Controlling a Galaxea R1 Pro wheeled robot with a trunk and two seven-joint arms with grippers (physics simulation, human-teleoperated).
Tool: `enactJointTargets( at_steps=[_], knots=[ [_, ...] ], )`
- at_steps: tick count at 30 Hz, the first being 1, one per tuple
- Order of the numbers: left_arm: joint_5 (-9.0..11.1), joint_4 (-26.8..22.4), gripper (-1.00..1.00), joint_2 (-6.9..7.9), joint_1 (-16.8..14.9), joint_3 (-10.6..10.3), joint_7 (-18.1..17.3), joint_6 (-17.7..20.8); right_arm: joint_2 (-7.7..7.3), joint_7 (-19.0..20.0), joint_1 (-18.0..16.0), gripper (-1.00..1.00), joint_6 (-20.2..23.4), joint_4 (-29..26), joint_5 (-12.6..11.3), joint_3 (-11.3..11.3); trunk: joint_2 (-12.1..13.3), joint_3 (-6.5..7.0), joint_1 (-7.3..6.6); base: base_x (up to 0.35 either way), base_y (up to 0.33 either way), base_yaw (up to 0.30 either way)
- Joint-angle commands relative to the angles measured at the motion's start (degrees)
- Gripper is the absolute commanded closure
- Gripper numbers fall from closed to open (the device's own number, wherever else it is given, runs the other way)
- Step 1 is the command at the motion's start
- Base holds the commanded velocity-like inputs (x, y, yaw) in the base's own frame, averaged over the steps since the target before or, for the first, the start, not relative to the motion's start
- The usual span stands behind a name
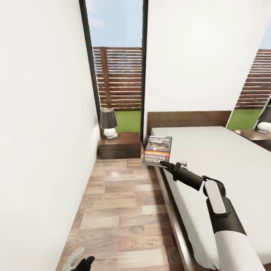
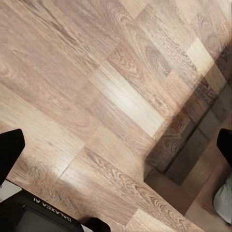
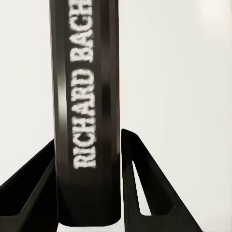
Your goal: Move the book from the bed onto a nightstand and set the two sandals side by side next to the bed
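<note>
Clearly the right gripper (image 1: 162, 163) is clamped on the book (image 1: 157, 151), its two dark fingers (image 3: 140, 193) pressed against either side of the spine, where the white lettering reads "RICHARD BACH". From the head view the book is lifted clear of the bed (image 1: 210, 165), held in the air over the mattress's far left corner and the edge of the frame, cover facing the camera with its text upside down, orange band toward the gripper. The right arm reaches forward over the white mattress from the lower right.

Beyond the book, the nightstand (image 1: 119, 145) stands against the wall just left of the headboard, with a dark-shaded lamp (image 1: 108, 122) on its top. A second nightstand (image 1: 256, 136) sits on the bed's far side.

The left gripper (image 1: 81, 261) hangs low over the wooden floor (image 1: 120, 210) near the left wall; its fingertips (image 2: 9, 150) stand wide apart with nothing between them.
</note>
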Motion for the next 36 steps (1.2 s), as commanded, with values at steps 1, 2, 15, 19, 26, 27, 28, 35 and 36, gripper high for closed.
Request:
enactJointTargets(
  at_steps=[1,2,15,19,26,27,28,35,36],
  knots=[
    [0.0,-0.1,-1.0,0.05,0.0,-0.2,0.4,0.0,0.02,0.5,-0.1,1.0,0.4,0.0,-0.1,-0.1,0.0,-0.06,0.04,0.324,0.009,0.0],
    [-0.4,-0.1,-1.0,0.03,0.0,-0.2,0.4,0.0,0.02,0.5,-0.1,1.0,0.4,0.0,-0.1,-0.1,0.0,-0.06,0.04,0.326,0.007,0.0],
    [-2.6,-0.1,-1.0,-0.12,0.0,0.0,0.2,0.0,-0.06,0.5,-0.1,1.0,0.4,0.0,-0.3,-0.2,0.0,-0.06,0.04,0.326,0.016,0.0],
    [-2.6,0.0,-1.0,-0.03,0.0,0.3,0.0,0.0,-0.07,0.5,-0.1,1.0,0.4,0.0,-0.3,-0.2,0.0,-0.06,0.04,0.262,0.193,0.0],
    [-2.6,0.0,-1.0,0.01,0.0,0.5,0.0,0.0,-0.03,0.5,-0.1,1.0,0.4,0.1,-0.2,-0.3,0.0,-0.06,0.04,0.223,0.257,0.0],
    [-2.6,0.0,-1.0,0.02,0.0,0.5,0.0,0.0,-0.04,0.5,-0.1,1.0,0.3,0.2,-0.1,-0.3,0.0,-0.06,0.04,0.211,0.275,0.0],
    [-2.6,0.0,-1.0,0.02,0.0,0.5,0.0,0.0,-0.05,0.5,-0.1,1.0,0.3,0.3,-0.1,-0.3,0.0,-0.06,0.04,0.213,0.275,0.0],
    [-2.7,0.0,-1.0,0.02,0.0,0.0,0.2,0.1,-0.08,0.4,-0.1,1.0,-0.2,2.3,-0.4,-0.3,0.0,-0.06,0.04,0.245,0.217,0.0],
    [-2.7,0.0,-1.0,0.02,0.0,-0.1,0.2,0.1,-0.08,0.4,-0.1,1.0,-0.2,2.4,-0.4,-0.3,0.0,-0.06,0.04,0.304,0.06,0.0]
  ],
)
